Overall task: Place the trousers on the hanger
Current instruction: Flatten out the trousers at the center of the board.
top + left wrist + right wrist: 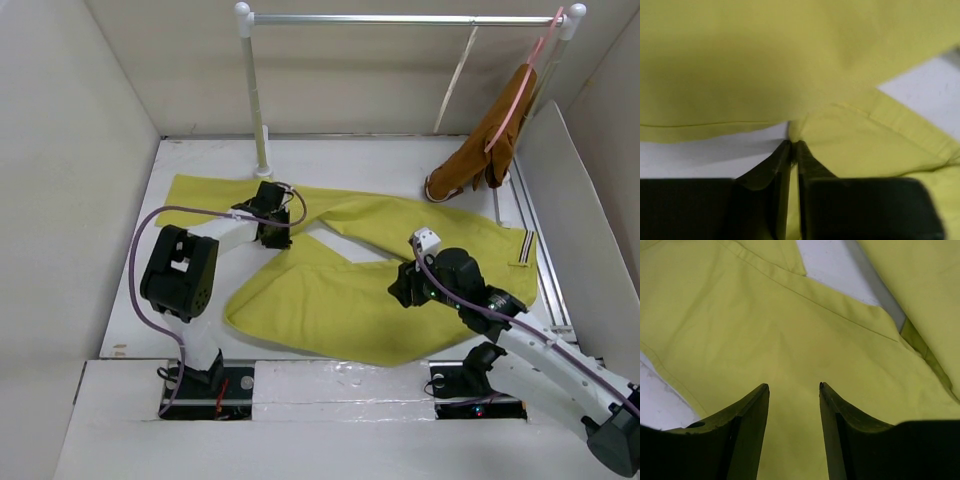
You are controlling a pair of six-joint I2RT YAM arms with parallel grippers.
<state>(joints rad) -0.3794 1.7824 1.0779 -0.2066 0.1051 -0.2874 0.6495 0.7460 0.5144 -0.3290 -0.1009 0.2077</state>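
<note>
top external: trousers [330, 300] partly hidden under left arm [222, 233] and right arm [555, 352], the latter cut off at the corner | hanger [457, 78] too thin to trace its loop | left wrist: blurred, cloth between left end effector [794, 146] tips indistinct | right wrist: trousers overrun every edge

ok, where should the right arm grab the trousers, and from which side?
Probably the striped waistband at the right end of the trousers: it's a free edge lying flat on the table, so come in from the right, over bare table. The right gripper hangs open over flat mid-cloth, with no edge to pinch there.
</note>
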